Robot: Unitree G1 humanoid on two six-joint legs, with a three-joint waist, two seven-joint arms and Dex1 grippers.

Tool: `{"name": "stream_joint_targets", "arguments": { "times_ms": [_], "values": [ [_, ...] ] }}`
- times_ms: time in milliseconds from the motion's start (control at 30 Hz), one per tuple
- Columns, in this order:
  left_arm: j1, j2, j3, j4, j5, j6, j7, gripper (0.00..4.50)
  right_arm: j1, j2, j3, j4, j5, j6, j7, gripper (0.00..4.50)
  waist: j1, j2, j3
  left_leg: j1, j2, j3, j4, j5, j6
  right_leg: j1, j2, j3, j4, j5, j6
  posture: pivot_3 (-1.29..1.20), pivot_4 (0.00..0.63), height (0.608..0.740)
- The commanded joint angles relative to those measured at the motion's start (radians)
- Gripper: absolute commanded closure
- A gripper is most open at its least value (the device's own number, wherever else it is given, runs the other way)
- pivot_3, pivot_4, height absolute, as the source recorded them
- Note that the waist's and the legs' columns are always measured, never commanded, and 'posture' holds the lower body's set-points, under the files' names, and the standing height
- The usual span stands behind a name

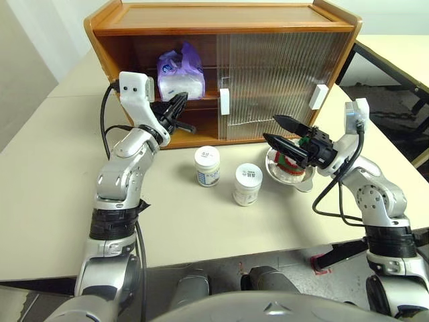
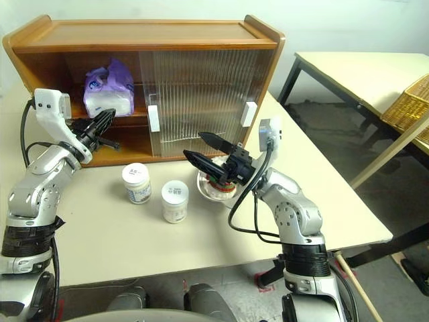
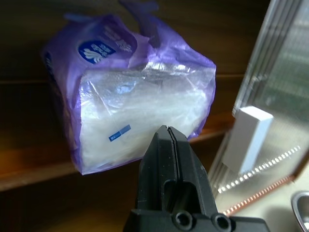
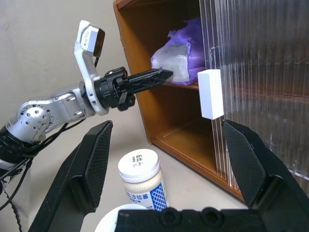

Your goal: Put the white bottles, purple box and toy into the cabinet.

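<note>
Here the left gripper (image 1: 175,107) hangs at the open left side of the cabinet (image 1: 221,17), its two black fingers pressed together on nothing, tips aimed at the purple box (image 1: 181,74), which already sits on the middle shelf just ahead of them; from the left wrist view the closed tips appear to sit at or just short of the pack's white front face, though contact cannot be confirmed. The pack's long axis seems to run side to side along the shelf. The right gripper (image 1: 281,131) hovers with its jaws spread wide and empty, above and slightly left of the steel bowl (image 1: 303,180), in which the toy (image 1: 289,164) lies, its red and green showing under the fingers. By count: one purple box, shelved; two white bottles (image 1: 207,166) standing upright on the table (image 1: 40,201), the second bottle (image 1: 247,184) near the first and slightly closer to the robot; one toy; one cabinet, with two ribbed sliding doors (image 1: 281,74) drawn over its right side. The bottles stand between the arms, below the open bay, with the left arm judged nearer the first and the right arm nearer the second. The toy lies directly under the right gripper, so a lowering and closing move looks like what that side calls for
</note>
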Motion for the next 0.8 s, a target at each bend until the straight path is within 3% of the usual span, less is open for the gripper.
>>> {"name": "stream_joint_targets", "arguments": {
  "times_ms": [33,800],
  "values": [
    [-0.018,-0.014,0.013,0.035,0.024,-0.015,0.023,4.46,0.002,-0.010,-0.007,-0.019,0.004,0.008,-0.002,0.00,0.000,0.000,0.000,0.000,0.000,0.000,0.000,0.000,0.000,0.000,0.000,0.000,0.000,0.000,0.000,-0.10,0.035,0.740],
    [-0.093,-0.100,0.042,0.257,0.074,-0.153,0.087,4.46,0.009,-0.005,-0.008,-0.026,0.004,0.004,-0.009,0.00,-0.009,0.000,0.000,0.001,-0.002,0.001,0.001,0.000,0.001,0.002,0.001,0.000,-0.001,0.003,0.005,-0.11,0.026,0.740]
  ]
}}
